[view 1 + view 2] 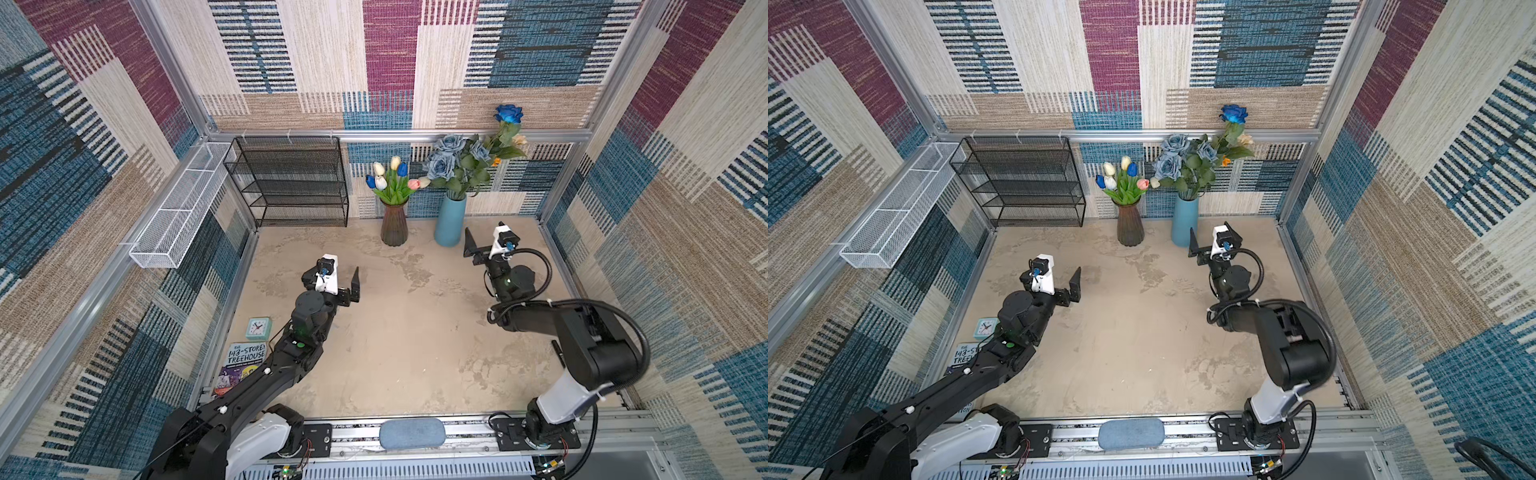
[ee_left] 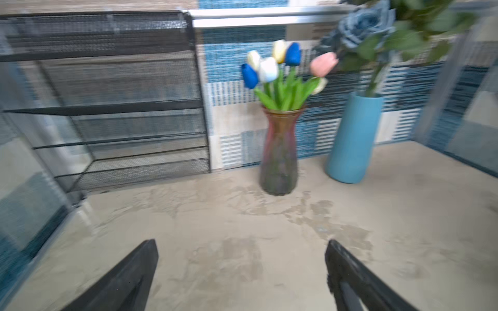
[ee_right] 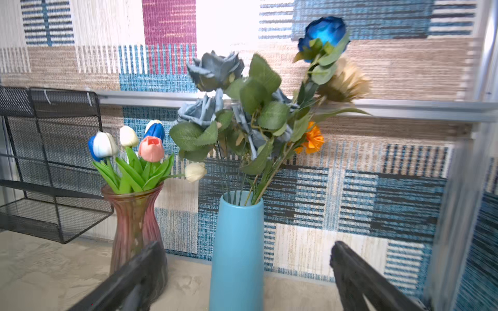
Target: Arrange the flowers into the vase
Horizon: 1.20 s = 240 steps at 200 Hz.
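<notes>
Both vases stand at the back wall with flowers in them. The brown-red glass vase (image 1: pixel 394 226) (image 2: pixel 279 156) holds the white, blue, pink and yellow tulips (image 1: pixel 390 178) (image 3: pixel 129 150). In the blue vase (image 1: pixel 450 220) (image 3: pixel 237 253) stand the dusty-blue rose bunch (image 1: pixel 453 160), a bright-blue bloom (image 1: pixel 509 113), a beige bloom (image 1: pixel 519 140) and an orange one (image 3: pixel 311 138). My left gripper (image 1: pixel 334 272) (image 2: pixel 241 242) is open over bare table, well short of the glass vase. Close in front of the blue vase my right gripper (image 1: pixel 492 232) (image 3: pixel 247 244) is open, holding nothing.
A black mesh shelf (image 1: pixel 291 183) fills the back left corner. A white wire basket (image 1: pixel 183 208) hangs on the left wall. A teal clock (image 1: pixel 258 328) and a book (image 1: pixel 243 365) lie by the left arm. A blue pad (image 1: pixel 411 432) sits on the front rail.
</notes>
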{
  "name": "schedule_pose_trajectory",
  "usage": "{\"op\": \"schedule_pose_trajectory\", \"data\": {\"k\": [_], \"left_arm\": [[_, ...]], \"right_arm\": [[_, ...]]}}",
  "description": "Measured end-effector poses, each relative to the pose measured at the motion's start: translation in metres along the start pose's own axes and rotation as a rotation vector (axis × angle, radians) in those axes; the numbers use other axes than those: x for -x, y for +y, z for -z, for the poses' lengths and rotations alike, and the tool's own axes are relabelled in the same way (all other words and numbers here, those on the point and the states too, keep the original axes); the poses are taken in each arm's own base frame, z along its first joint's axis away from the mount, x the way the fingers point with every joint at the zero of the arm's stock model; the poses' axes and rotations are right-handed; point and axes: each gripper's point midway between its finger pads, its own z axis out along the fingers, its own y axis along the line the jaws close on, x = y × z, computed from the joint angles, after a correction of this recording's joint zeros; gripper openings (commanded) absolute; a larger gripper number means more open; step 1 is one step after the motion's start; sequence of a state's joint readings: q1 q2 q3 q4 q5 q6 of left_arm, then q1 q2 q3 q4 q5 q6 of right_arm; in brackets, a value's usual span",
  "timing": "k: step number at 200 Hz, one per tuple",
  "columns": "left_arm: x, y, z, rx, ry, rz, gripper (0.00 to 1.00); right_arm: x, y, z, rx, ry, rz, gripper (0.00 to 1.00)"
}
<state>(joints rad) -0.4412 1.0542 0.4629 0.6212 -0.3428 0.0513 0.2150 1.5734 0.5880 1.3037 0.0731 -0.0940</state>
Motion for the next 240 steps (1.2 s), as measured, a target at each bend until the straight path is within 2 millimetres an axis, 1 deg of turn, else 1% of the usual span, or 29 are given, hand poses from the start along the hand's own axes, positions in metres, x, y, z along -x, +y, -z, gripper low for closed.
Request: {"op": "schedule_pose_trajectory", "data": {"k": [14, 26, 36, 46, 58, 69, 72, 82, 91, 102, 111, 122, 130, 141, 148, 155, 160, 170, 184, 193, 199, 209, 219, 227, 240], "left_arm": [[-0.018, 0.026, 0.002, 0.109, 0.043, -0.04, 1.0], [-0.032, 0.049, 0.006, 0.198, 0.08, -0.072, 0.99], [-0.044, 0.065, 0.01, 0.268, 0.113, -0.093, 0.99], [-0.057, 0.077, 0.014, 0.321, 0.15, -0.111, 0.99], [-0.076, 0.093, 0.02, 0.372, 0.199, -0.123, 0.99], [-0.098, 0.107, 0.025, 0.408, 0.255, -0.128, 0.99], [-0.104, 0.111, 0.027, 0.418, 0.273, -0.132, 0.99], [-0.12, 0.119, 0.03, 0.438, 0.309, -0.13, 0.99], [-0.131, 0.121, 0.031, 0.433, 0.327, -0.13, 0.99], [-0.14, 0.12, 0.031, 0.41, 0.329, -0.122, 1.0], [-0.145, 0.12, 0.029, 0.396, 0.317, -0.11, 1.0], [-0.149, 0.122, 0.026, 0.388, 0.31, -0.105, 0.99], [-0.147, 0.122, 0.024, 0.38, 0.302, -0.1, 1.0], [-0.137, 0.116, 0.018, 0.34, 0.268, -0.087, 0.99], [-0.128, 0.112, 0.015, 0.309, 0.231, -0.075, 1.0], [-0.125, 0.107, 0.014, 0.28, 0.199, -0.066, 0.99], [-0.129, 0.105, 0.016, 0.264, 0.189, -0.062, 0.99], [-0.142, 0.098, 0.018, 0.227, 0.199, -0.061, 0.99], [-0.167, 0.09, 0.015, 0.177, 0.248, -0.062, 0.99], [-0.171, 0.088, 0.013, 0.17, 0.247, -0.062, 0.99], [-0.173, 0.086, 0.01, 0.155, 0.242, -0.059, 0.99], [-0.172, 0.086, 0.004, 0.152, 0.23, -0.056, 0.99], [-0.165, 0.084, -0.003, 0.138, 0.207, -0.053, 0.99], [-0.156, 0.086, -0.009, 0.141, 0.189, -0.051, 0.99], [-0.134, 0.087, -0.027, 0.13, 0.157, -0.045, 1.0]], "right_arm": [[-0.001, -0.01, 0.031, -0.045, 0.049, 0.006, 1.0], [-0.011, -0.021, 0.063, -0.096, 0.099, 0.033, 1.0], [-0.018, -0.03, 0.083, -0.137, 0.143, 0.051, 1.0], [-0.021, -0.04, 0.098, -0.188, 0.164, 0.056, 1.0], [-0.028, -0.046, 0.115, -0.221, 0.184, 0.06, 1.0], [-0.044, -0.049, 0.129, -0.23, 0.227, 0.065, 1.0], [-0.051, -0.049, 0.133, -0.233, 0.249, 0.069, 1.0], [-0.068, -0.049, 0.14, -0.232, 0.299, 0.08, 1.0], [-0.08, -0.05, 0.143, -0.236, 0.338, 0.097, 1.0], [-0.091, -0.05, 0.144, -0.23, 0.367, 0.116, 1.0], [-0.095, -0.05, 0.145, -0.224, 0.367, 0.118, 1.0], [-0.094, -0.048, 0.141, -0.207, 0.349, 0.124, 1.0], [-0.095, -0.048, 0.138, -0.204, 0.346, 0.126, 1.0], [-0.096, -0.049, 0.13, -0.19, 0.34, 0.123, 1.0], [-0.097, -0.053, 0.128, -0.192, 0.335, 0.122, 1.0], [-0.099, -0.058, 0.129, -0.199, 0.339, 0.117, 1.0], [-0.1, -0.061, 0.131, -0.201, 0.34, 0.109, 1.0], [-0.104, -0.064, 0.135, -0.191, 0.341, 0.095, 1.0], [-0.111, -0.056, 0.137, -0.136, 0.351, 0.084, 1.0], [-0.113, -0.052, 0.136, -0.104, 0.353, 0.078, 1.0], [-0.11, -0.051, 0.132, -0.092, 0.34, 0.075, 1.0], [-0.104, -0.054, 0.124, -0.098, 0.318, 0.068, 1.0], [-0.103, -0.06, 0.114, -0.107, 0.314, 0.052, 1.0], [-0.102, -0.066, 0.107, -0.113, 0.314, 0.034, 1.0], [-0.104, -0.076, 0.106, -0.14, 0.325, 0.015, 1.0]]}}
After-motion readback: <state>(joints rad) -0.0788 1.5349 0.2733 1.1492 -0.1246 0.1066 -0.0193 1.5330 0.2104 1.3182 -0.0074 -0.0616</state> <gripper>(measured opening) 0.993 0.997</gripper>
